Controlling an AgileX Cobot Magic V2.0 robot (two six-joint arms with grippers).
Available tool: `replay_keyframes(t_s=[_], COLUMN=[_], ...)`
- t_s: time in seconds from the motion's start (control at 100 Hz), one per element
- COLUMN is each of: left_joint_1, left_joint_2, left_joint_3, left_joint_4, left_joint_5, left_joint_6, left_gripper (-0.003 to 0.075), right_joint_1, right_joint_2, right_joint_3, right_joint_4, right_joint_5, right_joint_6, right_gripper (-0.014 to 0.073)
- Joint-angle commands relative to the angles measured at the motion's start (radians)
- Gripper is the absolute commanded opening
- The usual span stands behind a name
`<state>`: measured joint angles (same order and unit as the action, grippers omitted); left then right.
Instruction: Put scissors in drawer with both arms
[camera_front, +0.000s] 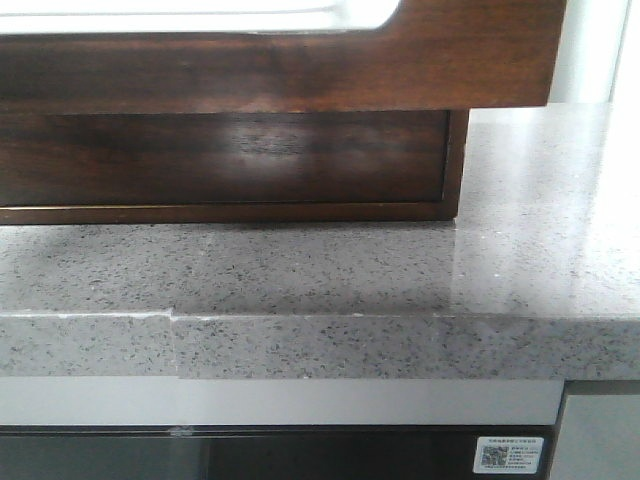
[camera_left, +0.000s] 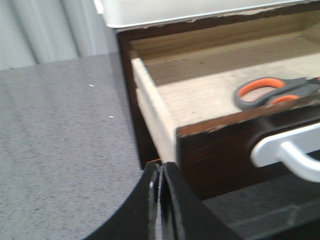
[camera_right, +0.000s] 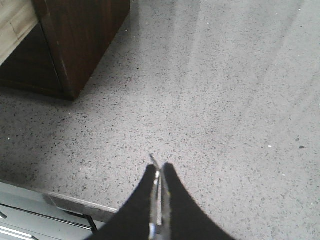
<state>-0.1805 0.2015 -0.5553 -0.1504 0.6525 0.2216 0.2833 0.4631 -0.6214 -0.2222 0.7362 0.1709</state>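
Observation:
The drawer (camera_left: 220, 155) is pulled open, and its dark-brown front carries a white handle (camera_left: 282, 150). Inside, on the pale floor, lie the scissors (camera_left: 272, 91) with grey and orange handles. My left gripper (camera_left: 160, 167) is shut and holds nothing, its tips just off the drawer's front corner. Over the speckled counter, to the side of the wooden cabinet (camera_right: 80, 40), my right gripper (camera_right: 161, 167) is shut and holds nothing. In the front view the drawer front (camera_front: 300, 70) fills the top of the picture, and neither gripper shows there.
A grey speckled stone countertop (camera_front: 300, 270) carries the dark wood cabinet (camera_front: 230, 160). Its front edge (camera_right: 75, 202) runs close beneath my right gripper. A white object (camera_left: 165, 10) sits on top of the cabinet above the drawer.

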Motion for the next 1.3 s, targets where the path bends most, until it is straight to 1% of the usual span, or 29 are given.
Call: replay_keyframes(t_s=[0.0,0.16,0.17,0.25,0.33,0.38,0.42,0.54,1.289], left_joint_1=[0.027,0.072,0.074,0.078,0.078,0.078,0.078,0.078,0.078], left_joint_2=[-0.044,-0.162,-0.171,-0.216,-0.239,-0.237,-0.237,-0.237,-0.237], left_joint_3=[0.093,0.356,0.376,0.474,0.553,0.590,0.585,0.587,0.587], left_joint_4=[0.019,0.021,0.021,0.021,0.021,0.025,0.042,0.112,0.112], left_joint_5=[-0.211,-0.461,-0.492,-0.594,-0.702,-0.740,-0.687,-0.690,-0.692], left_joint_6=[-0.004,-0.005,-0.005,-0.008,-0.043,-0.073,-0.097,-0.128,-0.128], left_gripper=[-0.0020,-0.0020,-0.0020,-0.0020,-0.0020,-0.0020,-0.0020,-0.0020,-0.0020], right_joint_1=[-0.007,-0.007,-0.007,-0.007,-0.007,-0.007,-0.007,-0.007,-0.007], right_joint_2=[0.003,0.003,0.003,0.003,0.003,0.003,0.003,0.003,0.003], right_joint_3=[-0.025,-0.025,-0.025,-0.025,-0.025,-0.025,-0.025,-0.025,-0.025], right_joint_4=[-0.027,-0.027,-0.027,-0.027,-0.027,-0.027,-0.027,-0.027,-0.027], right_joint_5=[-0.065,-0.065,-0.065,-0.065,-0.064,-0.064,-0.064,-0.061,-0.061], right_joint_6=[-0.009,-0.009,-0.009,-0.009,-0.009,-0.009,-0.009,-0.009,-0.009], right_gripper=[-0.0069,-0.0069,-0.0069,-0.0069,-0.0069,-0.0069,-0.0069,-0.0069,-0.0069])
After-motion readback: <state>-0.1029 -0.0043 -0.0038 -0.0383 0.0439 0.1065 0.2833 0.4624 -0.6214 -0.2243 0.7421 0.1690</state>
